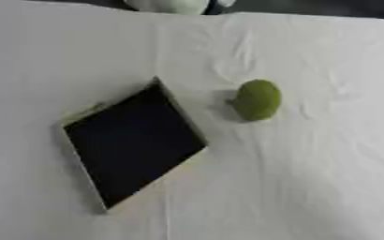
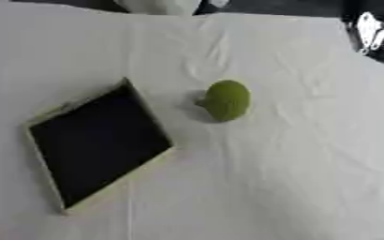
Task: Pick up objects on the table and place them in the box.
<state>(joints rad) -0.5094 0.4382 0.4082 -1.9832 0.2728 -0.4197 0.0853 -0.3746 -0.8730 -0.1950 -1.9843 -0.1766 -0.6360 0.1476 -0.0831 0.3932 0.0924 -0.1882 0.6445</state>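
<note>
Surface (image 1: 310,187) is covered in a wrinkled white cloth and fills nearly the whole view. No robot hand can be made out for certain, so no telling whether fingers are apart or together, and little can be placed relative to a hand; places are given between the things instead.

Box (image 1: 134,143) comes next in size: shallow, dark inside, pale rim, turned cornerwise on the cloth toward the robot's left. It looks empty, though the dark interior hides detail.

Green object (image 1: 257,100), rounded and small, lies on the cloth just beside the box's far right edge, on the robot's right of it, apart from the rim. It looks like a fruit or a soft toy; can't tell which. It is outside the box, so the pick is not yet done.

A white and dark shape (image 2: 375,35) sits at the upper right corner of the right eye view; unclear what it is.

Risks, as a judgement: the rounded object may roll away if nudged on approach. Cloth wrinkles could bunch and drag it. The shallow, skewed box could slide if the rim is bumped, and a drop near the low rim may bounce back out.
</note>
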